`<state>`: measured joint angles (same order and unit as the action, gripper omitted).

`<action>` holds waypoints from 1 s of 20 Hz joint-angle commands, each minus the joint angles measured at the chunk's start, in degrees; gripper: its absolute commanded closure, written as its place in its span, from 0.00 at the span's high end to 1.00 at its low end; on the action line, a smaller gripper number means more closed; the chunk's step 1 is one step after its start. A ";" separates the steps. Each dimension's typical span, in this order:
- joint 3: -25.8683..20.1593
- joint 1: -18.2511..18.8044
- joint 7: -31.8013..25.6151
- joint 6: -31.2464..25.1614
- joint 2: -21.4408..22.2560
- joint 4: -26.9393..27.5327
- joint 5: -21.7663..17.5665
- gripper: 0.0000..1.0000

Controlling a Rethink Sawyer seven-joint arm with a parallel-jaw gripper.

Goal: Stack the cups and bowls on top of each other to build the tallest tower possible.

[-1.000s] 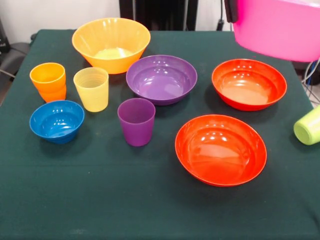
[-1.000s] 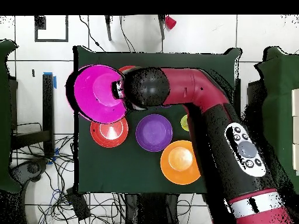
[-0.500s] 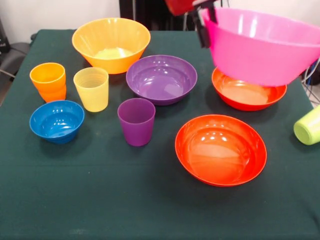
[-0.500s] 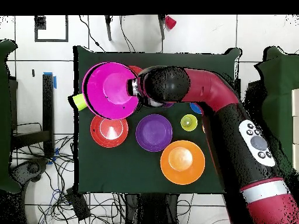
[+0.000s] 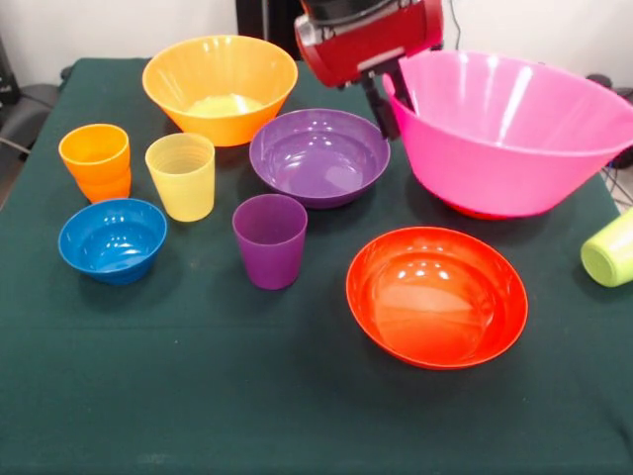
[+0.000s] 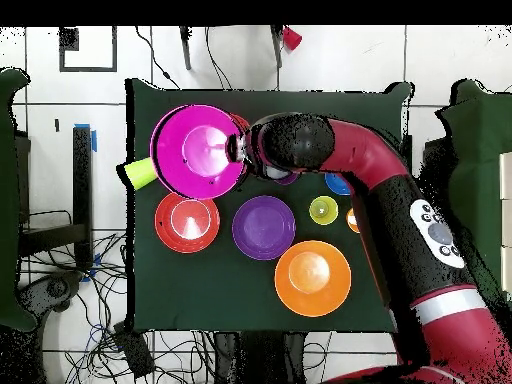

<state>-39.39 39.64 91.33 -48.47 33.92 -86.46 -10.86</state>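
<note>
My gripper [image 5: 386, 99] is shut on the left rim of the large pink bowl [image 5: 514, 139], which it holds upright and slightly tilted. In the front view the pink bowl hides most of the far red-orange bowl [image 5: 475, 211], leaving only a sliver. I cannot tell whether they touch. The near red-orange bowl [image 5: 435, 297] lies open in front. From overhead the pink bowl [image 6: 200, 150] sits left of the gripper [image 6: 238, 150], with one red-orange bowl [image 6: 187, 222] in full sight. The purple bowl [image 5: 318, 153], purple cup [image 5: 269, 239] and yellow cup [image 5: 181, 176] stand separately.
The yellow-orange bowl [image 5: 220, 87] stands at the back, the orange cup [image 5: 95, 161] and blue bowl [image 5: 112, 239] at the left. A lime green cup [image 5: 613, 247] lies on its side at the right table edge. The arm [image 6: 400, 200] crosses the table.
The pink bowl has come down from the upper right corner and moved left in the front view, now covering the far red-orange bowl. The arm came into the front view with it.
</note>
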 commanded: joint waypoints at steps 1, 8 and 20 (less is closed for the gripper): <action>1.75 -0.17 -5.24 -2.75 -6.15 5.60 -2.88 0.00; 2.28 -0.94 -3.82 0.62 -9.94 7.19 -4.12 0.00; 1.19 0.90 -4.76 0.20 -12.83 7.73 -3.69 0.00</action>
<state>-39.31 39.96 91.33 -48.46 22.97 -80.54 -12.14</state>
